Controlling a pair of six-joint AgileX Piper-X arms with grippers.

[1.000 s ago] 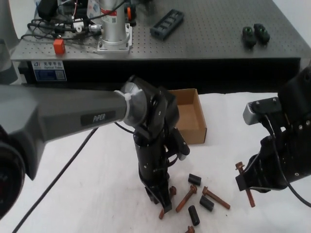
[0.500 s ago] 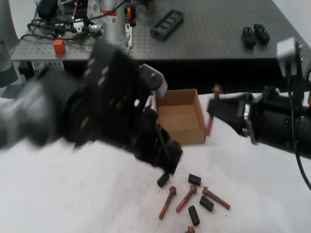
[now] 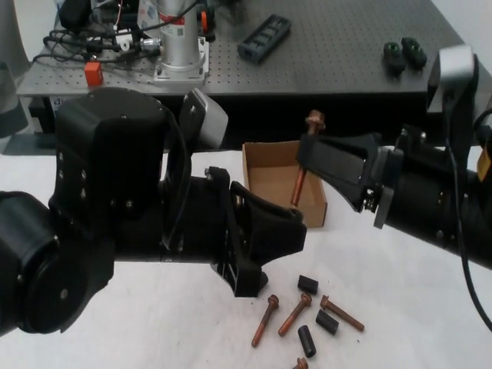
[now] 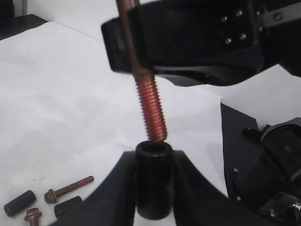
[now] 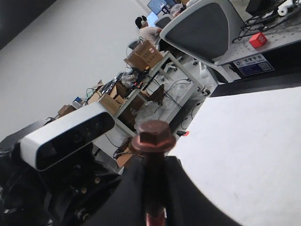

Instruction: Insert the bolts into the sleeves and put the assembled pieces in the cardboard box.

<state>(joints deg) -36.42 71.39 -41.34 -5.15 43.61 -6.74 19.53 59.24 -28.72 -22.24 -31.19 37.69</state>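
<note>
At the box's (image 3: pixel 310 214) 3 o'clock, the right gripper (image 3: pixel 308 156) is pinching a bolt (image 3: pixel 297 184). The left gripper (image 4: pixel 153 190) is clamping a sleeve (image 4: pixel 153 162) under it.

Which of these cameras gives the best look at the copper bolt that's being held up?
The left wrist view: the bolt shows its threads close up, tip at the mouth of the sleeve. The high view shows it whole, upright in the right gripper, from farther off. The right wrist view shows mostly its head.

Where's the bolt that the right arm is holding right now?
In the left wrist view the bolt stands upright, threaded tip at the mouth of the sleeve in the left gripper, near the cardboard box.
</note>
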